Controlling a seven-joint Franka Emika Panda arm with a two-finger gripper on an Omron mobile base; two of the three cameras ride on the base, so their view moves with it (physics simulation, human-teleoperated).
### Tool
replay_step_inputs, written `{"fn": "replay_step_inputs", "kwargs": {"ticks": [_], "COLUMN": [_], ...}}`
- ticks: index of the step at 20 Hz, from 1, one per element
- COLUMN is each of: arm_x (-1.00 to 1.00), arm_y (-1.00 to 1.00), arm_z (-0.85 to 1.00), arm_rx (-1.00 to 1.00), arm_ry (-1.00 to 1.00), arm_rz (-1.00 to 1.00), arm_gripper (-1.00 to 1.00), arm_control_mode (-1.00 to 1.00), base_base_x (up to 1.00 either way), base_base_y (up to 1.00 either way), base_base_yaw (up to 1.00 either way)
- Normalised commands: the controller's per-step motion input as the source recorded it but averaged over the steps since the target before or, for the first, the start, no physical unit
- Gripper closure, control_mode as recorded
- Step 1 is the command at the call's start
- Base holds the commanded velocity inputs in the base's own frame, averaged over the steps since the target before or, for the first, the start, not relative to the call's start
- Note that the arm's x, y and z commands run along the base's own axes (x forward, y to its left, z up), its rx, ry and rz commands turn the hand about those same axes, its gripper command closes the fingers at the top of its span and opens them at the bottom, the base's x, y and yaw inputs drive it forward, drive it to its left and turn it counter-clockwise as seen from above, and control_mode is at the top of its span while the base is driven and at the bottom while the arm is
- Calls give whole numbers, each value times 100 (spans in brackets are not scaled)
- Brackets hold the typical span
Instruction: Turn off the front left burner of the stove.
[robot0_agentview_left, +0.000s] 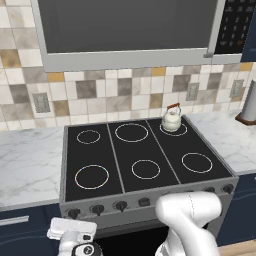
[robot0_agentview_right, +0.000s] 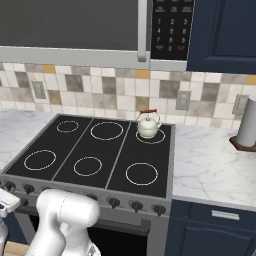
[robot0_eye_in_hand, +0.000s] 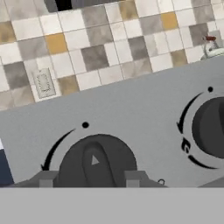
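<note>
Jaws astride stove knob (robot0_eye_in_hand: 97, 164) (burners dark)

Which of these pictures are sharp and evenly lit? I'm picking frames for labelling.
Left base view: flat even light, no glare on the stove, the kettle crisp. Right base view: the same, rings clear, soft shading only under the microwave. Hand view: tilted and very close, so the knob looks large and slightly soft, though its pointer mark reads.
</note>
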Motion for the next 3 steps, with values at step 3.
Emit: {"fn": "replay_step_inputs", "kwargs": {"ticks": [3], "arm_x": [0], "arm_y": [0], "arm_z": [10], "arm_rx": [91], "arm_ry": [-22], "arm_rz": [-10], "arm_gripper": [100], "arm_control_mode": [-100], "base_base_x": [0], "base_base_y": [0], "base_base_yaw": [0]}}
